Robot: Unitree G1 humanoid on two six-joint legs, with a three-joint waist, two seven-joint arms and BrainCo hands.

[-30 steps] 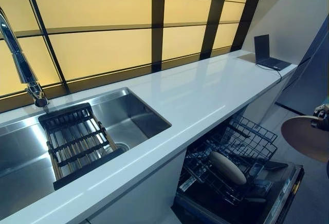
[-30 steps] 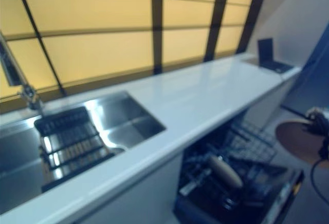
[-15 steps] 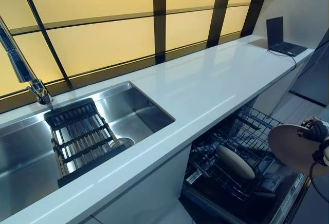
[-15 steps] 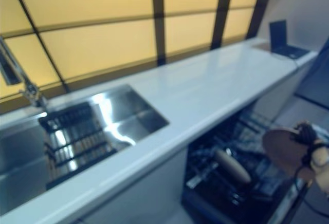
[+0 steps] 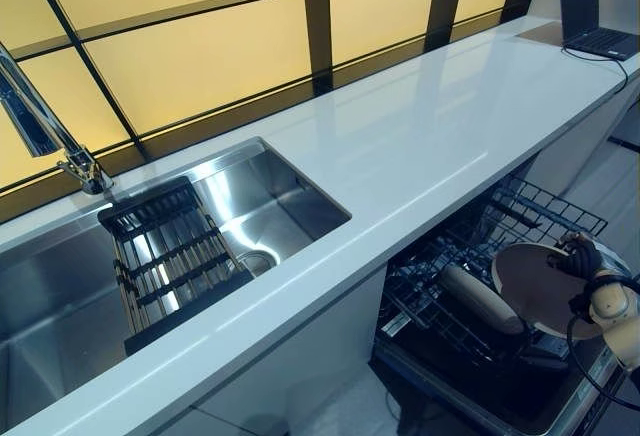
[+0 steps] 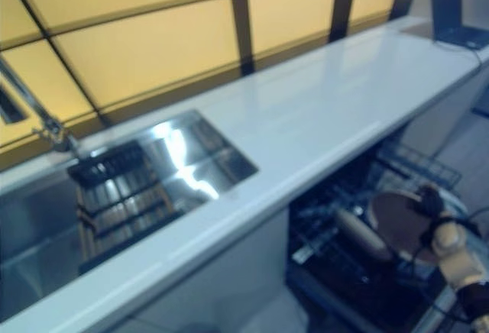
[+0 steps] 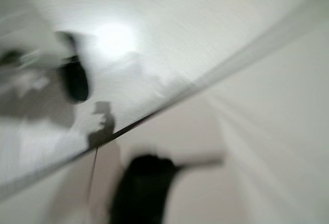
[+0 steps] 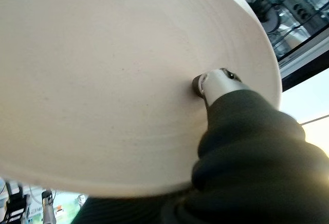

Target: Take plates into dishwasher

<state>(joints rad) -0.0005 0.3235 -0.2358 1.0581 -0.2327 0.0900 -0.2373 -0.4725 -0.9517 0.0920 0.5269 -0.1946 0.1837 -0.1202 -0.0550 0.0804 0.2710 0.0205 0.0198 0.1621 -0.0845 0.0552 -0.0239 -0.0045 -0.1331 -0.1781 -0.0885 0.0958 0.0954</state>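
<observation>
Eye views: one beige plate [image 5: 540, 284] pinched at its rim by right hand [image 5: 582, 259], held tilted on edge above open dishwasher rack [image 5: 470, 286], just beside one second plate [image 5: 482, 297] standing in that rack; one sink [image 5: 150, 246] with one drain rack [image 5: 172, 261] well apart set into white counter [image 5: 420, 146]. Left wrist view: blurred, left hand's state impossible to tell. Right wrist view: plate filling frame, thumb [image 8: 218, 84] pressed on its face, other fingers hidden behind.

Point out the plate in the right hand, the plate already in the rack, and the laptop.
Held plate [image 5: 535, 286], left eye view, centre of its face.
Racked plate [image 5: 480, 298], left eye view, its upper edge.
Laptop [image 5: 582, 1], left eye view, its screen.
</observation>
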